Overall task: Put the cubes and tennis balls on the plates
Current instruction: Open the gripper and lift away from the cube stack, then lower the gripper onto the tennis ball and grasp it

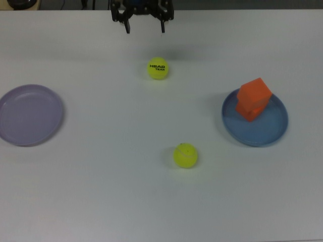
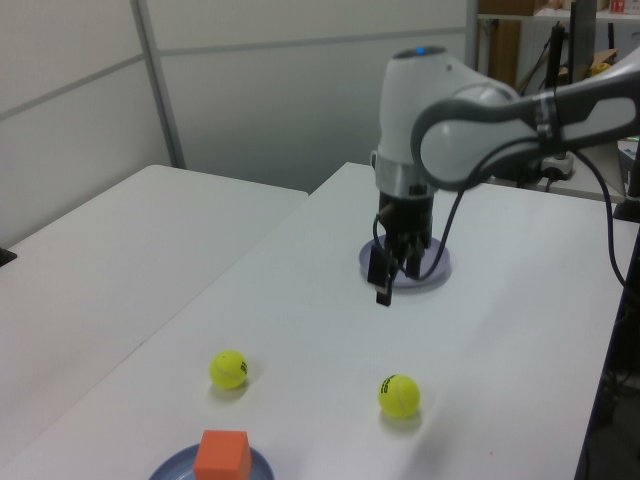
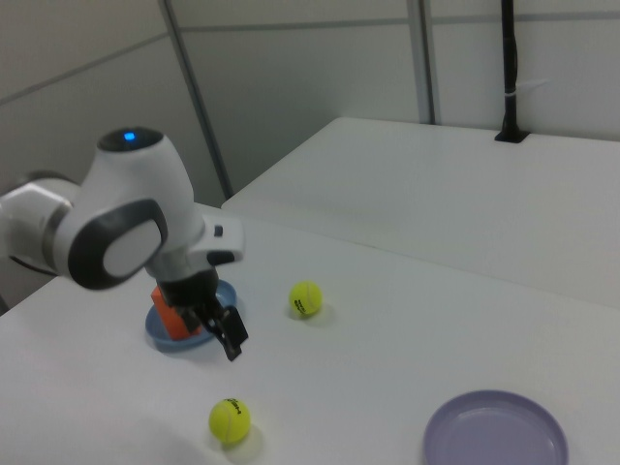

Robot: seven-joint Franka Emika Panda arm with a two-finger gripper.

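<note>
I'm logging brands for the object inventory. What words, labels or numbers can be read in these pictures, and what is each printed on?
"HEAD TEAM": black print on the tennis ball farther up in the top view.
The other tennis ball shows only a small dark mark, not readable as text.
Nothing readable on the orange cubes, the blue plate, the lilac plate or the robot arm.

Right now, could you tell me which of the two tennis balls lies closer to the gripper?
The tennis ball printed HEAD TEAM, just below the gripper in the top view. The nearly unmarked ball lies much farther down.
</note>
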